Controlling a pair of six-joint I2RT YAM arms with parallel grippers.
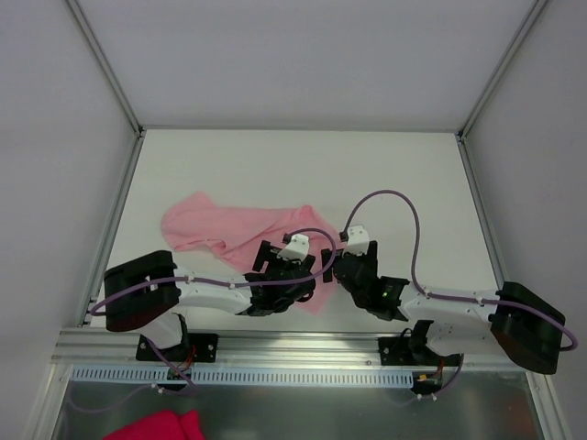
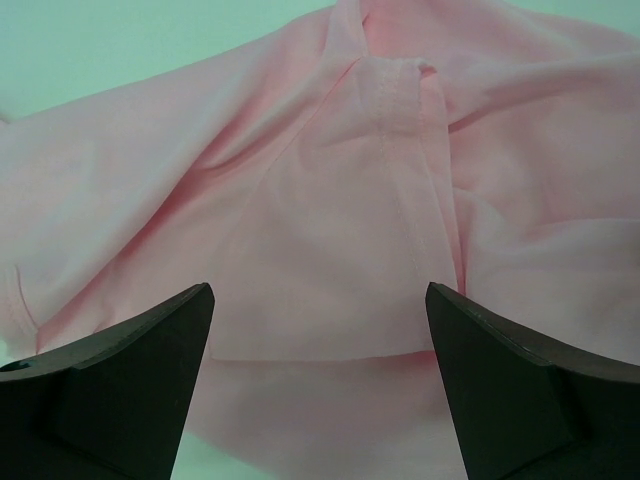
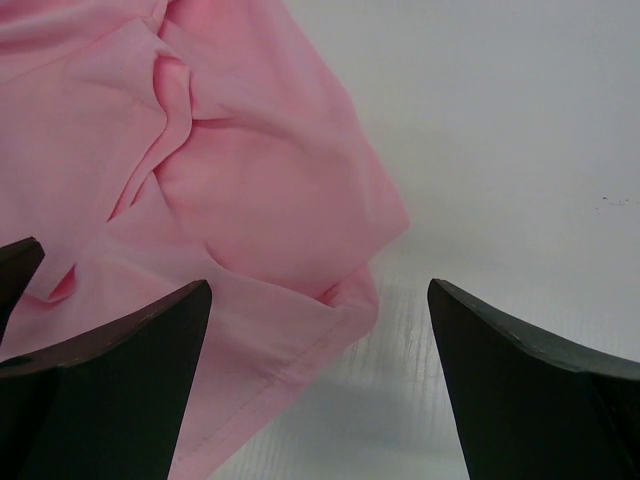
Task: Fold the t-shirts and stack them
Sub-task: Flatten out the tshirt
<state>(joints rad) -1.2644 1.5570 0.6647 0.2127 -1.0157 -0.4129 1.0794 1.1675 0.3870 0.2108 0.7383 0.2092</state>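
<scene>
**A:** Left gripper (image 1: 310, 268) hovers low over pink fabric, and right gripper (image 1: 347, 261) is just beside it, nose to nose.

**B:** Biggest thing first: the table (image 1: 367, 174) runs out ahead of both. The t-shirt (image 1: 225, 225) lies crumpled on it, under the left gripper and sprawling away beyond it.

**A:** I'd call this the opening grab, with nothing flattened or folded yet. The next move wants a short descent, a clean pinch on one edge each, then a pull apart.

**B:** Overhead can't resolve the jaws, but the wrists can. Left gripper (image 2: 318, 290) is spread wide and holding nothing, with a stitched seam (image 2: 400, 190) running toward one finger. Right gripper (image 3: 318, 285) is also apart and empty, one finger over the hem (image 3: 290, 360), the other over bare table.

**A:** Only overhead catches the magenta cloth (image 1: 156, 426), back behind the bases and well clear of both grippers
</scene>
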